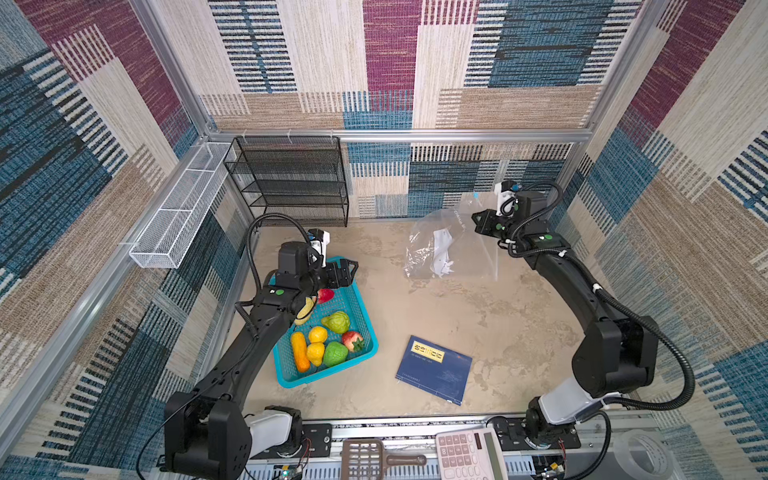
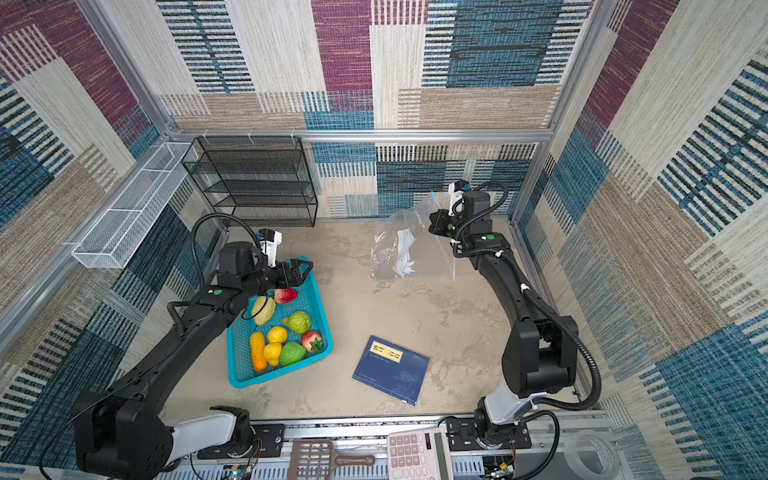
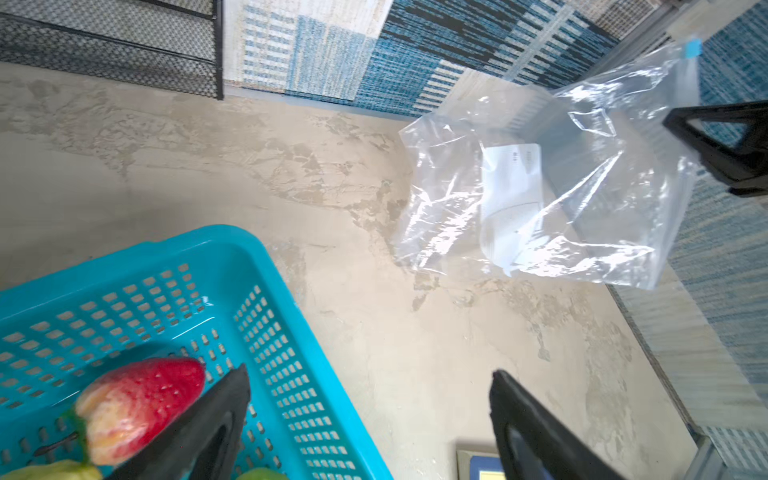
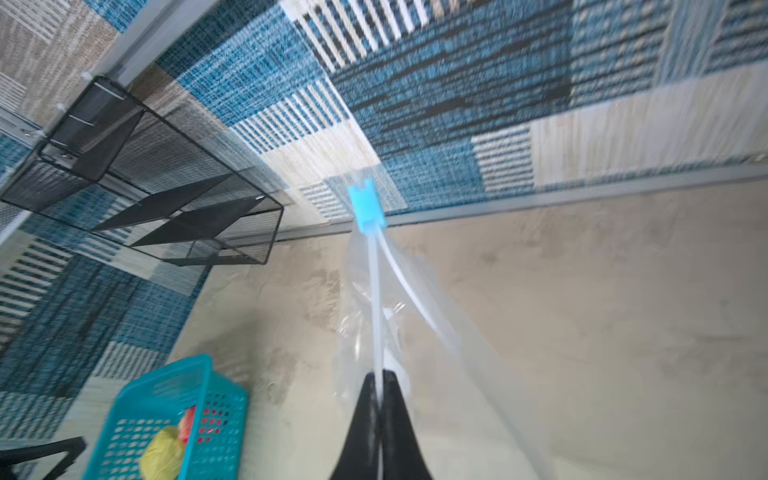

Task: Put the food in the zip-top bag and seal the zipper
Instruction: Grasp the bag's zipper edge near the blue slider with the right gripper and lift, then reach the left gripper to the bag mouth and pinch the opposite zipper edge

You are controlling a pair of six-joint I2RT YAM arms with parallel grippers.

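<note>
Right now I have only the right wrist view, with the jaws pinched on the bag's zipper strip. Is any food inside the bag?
Observer: No. In both top views the zip-top bag holds only its white label; the food lies in the teal basket.
Operator: Is the left gripper carrying anything?
Observer: No. The left wrist view shows the left gripper open and empty, above the basket's corner beside a red fruit.
Operator: Is the bag hanging free?
Observer: Seemingly not: the right gripper lifts its mouth end, while its bottom edge appears to touch the table.
</note>
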